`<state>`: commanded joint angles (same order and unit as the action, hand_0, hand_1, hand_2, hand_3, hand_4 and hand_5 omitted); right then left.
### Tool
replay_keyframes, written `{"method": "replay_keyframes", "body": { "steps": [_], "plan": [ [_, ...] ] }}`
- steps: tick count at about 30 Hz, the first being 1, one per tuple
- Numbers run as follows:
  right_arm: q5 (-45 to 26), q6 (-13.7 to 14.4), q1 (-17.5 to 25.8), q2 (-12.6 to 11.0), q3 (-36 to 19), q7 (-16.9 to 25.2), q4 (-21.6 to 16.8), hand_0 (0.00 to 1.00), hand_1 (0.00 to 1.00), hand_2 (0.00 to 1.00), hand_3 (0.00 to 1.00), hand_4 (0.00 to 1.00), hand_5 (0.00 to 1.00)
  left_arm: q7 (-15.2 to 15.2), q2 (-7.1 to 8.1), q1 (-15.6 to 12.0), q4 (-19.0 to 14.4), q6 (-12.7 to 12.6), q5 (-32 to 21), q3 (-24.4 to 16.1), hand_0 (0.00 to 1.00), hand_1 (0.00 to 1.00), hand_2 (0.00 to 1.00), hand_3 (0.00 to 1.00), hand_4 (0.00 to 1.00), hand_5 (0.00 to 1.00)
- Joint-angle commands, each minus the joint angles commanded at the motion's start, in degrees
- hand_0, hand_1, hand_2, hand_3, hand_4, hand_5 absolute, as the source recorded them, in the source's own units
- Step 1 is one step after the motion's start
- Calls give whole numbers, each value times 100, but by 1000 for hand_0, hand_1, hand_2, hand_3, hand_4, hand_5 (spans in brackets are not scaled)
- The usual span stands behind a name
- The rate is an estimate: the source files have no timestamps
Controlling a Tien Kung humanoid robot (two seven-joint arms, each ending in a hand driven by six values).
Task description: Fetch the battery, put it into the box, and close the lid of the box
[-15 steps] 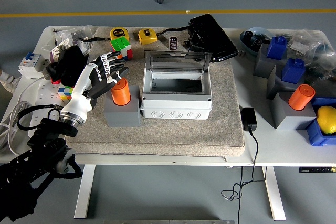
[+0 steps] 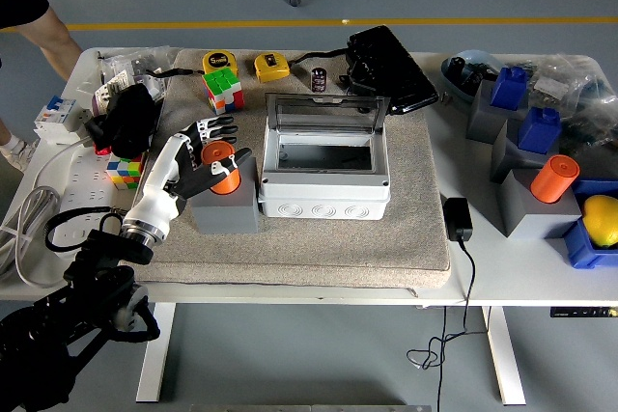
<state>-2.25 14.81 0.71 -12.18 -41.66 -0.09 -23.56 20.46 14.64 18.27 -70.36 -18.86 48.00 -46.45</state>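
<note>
The orange cylindrical battery (image 2: 228, 181) stands upright on a grey block (image 2: 228, 212) at the left of the beige mat. My left hand (image 2: 222, 146) wraps it from the left. The fingers curl behind its top and the thumb lies across its front. Just to the right sits the grey box (image 2: 325, 195), with its clear lid (image 2: 326, 113) standing open at the back and its inside bare. The right hand is out of view.
A second orange cylinder (image 2: 554, 178) stands on a grey block at the right, near blue bins. Rubik's cubes (image 2: 223, 89), tape measures (image 2: 271, 67) and a black case (image 2: 389, 69) lie behind the box. A person (image 2: 34, 12) stands at the far left corner.
My left hand has moved in from the left of the battery and brought its spread fingers around it. A person has stepped into view at the top left.
</note>
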Motion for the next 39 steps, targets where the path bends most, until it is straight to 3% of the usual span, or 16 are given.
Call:
{"method": "replay_keyframes", "body": {
  "steps": [1, 6, 7, 18, 19, 24, 25, 31, 32, 37, 38, 39],
  "plan": [
    [3, -2, 1, 0, 3, -3, -1, 615, 646, 650, 584, 990, 570, 28, -21, 5, 20, -13, -78, 21, 675, 623, 584, 566, 998, 155],
    [20, 7, 5, 0, -16, -4, -12, 615, 646, 650, 584, 990, 570, 159, -85, 34, 72, -92, -256, 125, 675, 623, 584, 566, 998, 155],
    [23, 8, 7, 0, -20, -3, -14, 614, 646, 650, 584, 990, 570, 166, -96, 41, 85, -100, -272, 137, 661, 587, 569, 556, 998, 90],
    [22, 6, 39, 45, -56, 13, -19, 614, 646, 650, 584, 991, 571, 212, -272, 110, 248, -142, -406, 224, 641, 570, 560, 552, 989, 79],
    [20, 6, 42, 50, -61, 15, -18, 614, 646, 650, 584, 990, 571, 210, -287, 118, 257, -146, -412, 233, 464, 485, 504, 524, 925, 2],
    [14, -1, 34, 68, -91, 16, -13, 614, 646, 650, 584, 990, 571, 206, -341, 186, 315, -150, -454, 295, 464, 485, 504, 524, 925, 2],
    [13, -2, 34, 70, -95, 17, -14, 614, 646, 650, 584, 990, 571, 208, -351, 197, 328, -152, -466, 303, 370, 398, 424, 478, 846, 2],
    [10, 3, 25, 78, -110, 31, -14, 614, 646, 650, 584, 990, 571, 238, -433, 280, 404, -170, -522, 339, 370, 398, 424, 478, 846, 2],
    [8, 3, 23, 78, -108, 33, -14, 614, 646, 650, 584, 990, 572, 242, -446, 293, 421, -171, -533, 347, 299, 290, 310, 403, 818, 2],
    [6, 18, 18, 83, -106, 62, -18, 614, 646, 650, 584, 990, 572, 260, -503, 331, 472, -172, -571, 367, 299, 290, 310, 403, 818, 2],
    [2, 25, 18, 83, -102, 73, -19, 614, 646, 650, 583, 991, 572, 263, -518, 341, 488, -171, -578, 371, 256, 214, 251, 281, 705, 2],
    [1, 29, 19, 83, -100, 80, -19, 614, 646, 650, 583, 991, 572, 266, -526, 345, 496, -171, -585, 374, 256, 214, 251, 281, 705, 2]
  ]
}}
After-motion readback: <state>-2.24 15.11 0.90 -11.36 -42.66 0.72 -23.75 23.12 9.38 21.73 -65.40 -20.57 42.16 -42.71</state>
